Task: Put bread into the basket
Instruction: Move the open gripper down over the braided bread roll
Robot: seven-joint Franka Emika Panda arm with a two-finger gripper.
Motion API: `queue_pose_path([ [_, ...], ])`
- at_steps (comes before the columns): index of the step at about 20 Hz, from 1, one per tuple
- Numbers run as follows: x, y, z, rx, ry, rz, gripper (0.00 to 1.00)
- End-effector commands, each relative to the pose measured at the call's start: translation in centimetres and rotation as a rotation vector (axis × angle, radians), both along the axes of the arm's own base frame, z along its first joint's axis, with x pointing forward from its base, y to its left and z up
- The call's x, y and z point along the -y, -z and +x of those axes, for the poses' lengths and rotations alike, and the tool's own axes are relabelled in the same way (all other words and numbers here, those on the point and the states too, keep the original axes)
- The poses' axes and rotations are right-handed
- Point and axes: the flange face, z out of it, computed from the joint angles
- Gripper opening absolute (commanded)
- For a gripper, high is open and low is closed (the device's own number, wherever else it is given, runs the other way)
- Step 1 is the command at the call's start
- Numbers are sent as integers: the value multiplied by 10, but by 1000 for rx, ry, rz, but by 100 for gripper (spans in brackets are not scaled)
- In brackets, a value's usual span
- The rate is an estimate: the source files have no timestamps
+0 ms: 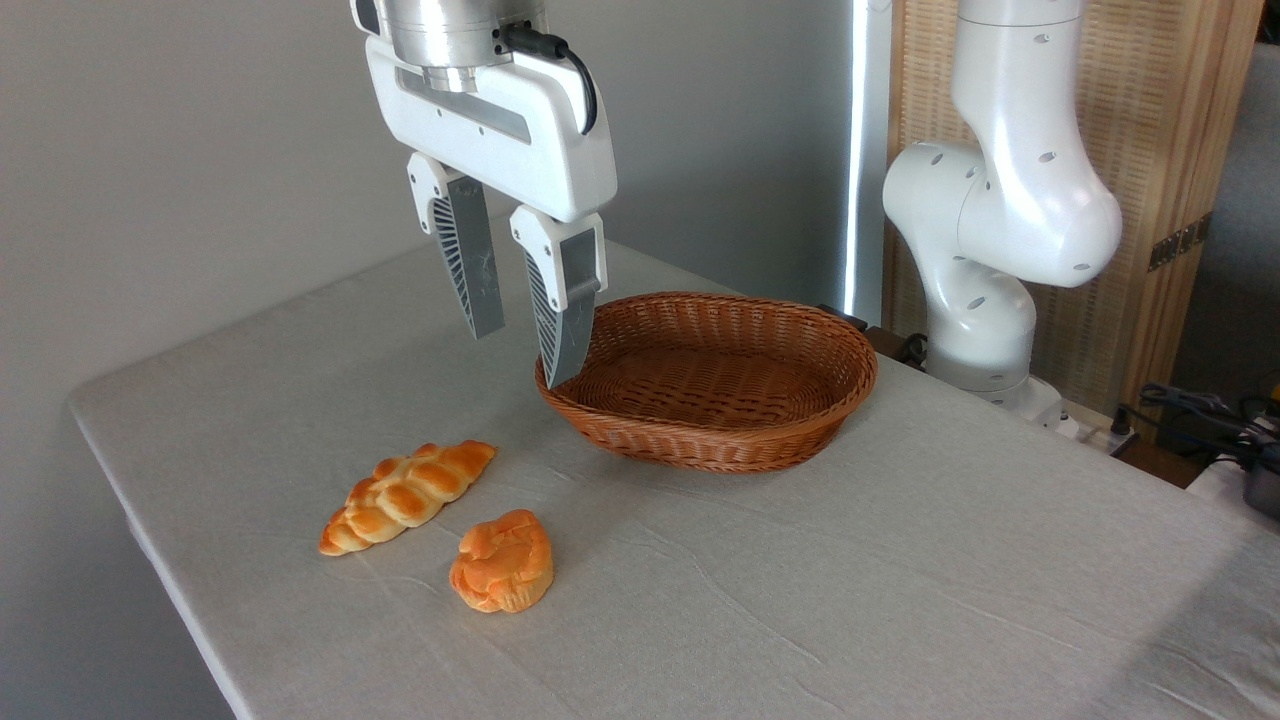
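The arm (1000, 200) is glossy white, built of rounded, bulging segments; small dark round holes dot its shell; its base widens into a white foot. The gripper (520, 345) has a flat white body under a brushed silver metal cylinder (450, 35); a black cable (570, 60) plugs in and loops down its side; two grey fingers (470, 260) carry ribbed sides and white upper mounts with small screw holes.
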Motion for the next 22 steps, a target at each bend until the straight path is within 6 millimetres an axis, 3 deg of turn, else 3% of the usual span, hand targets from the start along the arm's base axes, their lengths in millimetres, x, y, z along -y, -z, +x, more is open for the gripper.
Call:
queue_pose_path([
  [1,5,-3,-5,-13,10,-8,100],
  [12,7,-1,-6,-7,11,-10,100],
  [14,28,1,-5,-7,29,-18,100],
  [19,80,29,3,26,-114,-29,100],
  [22,120,80,0,14,-169,-19,100],
])
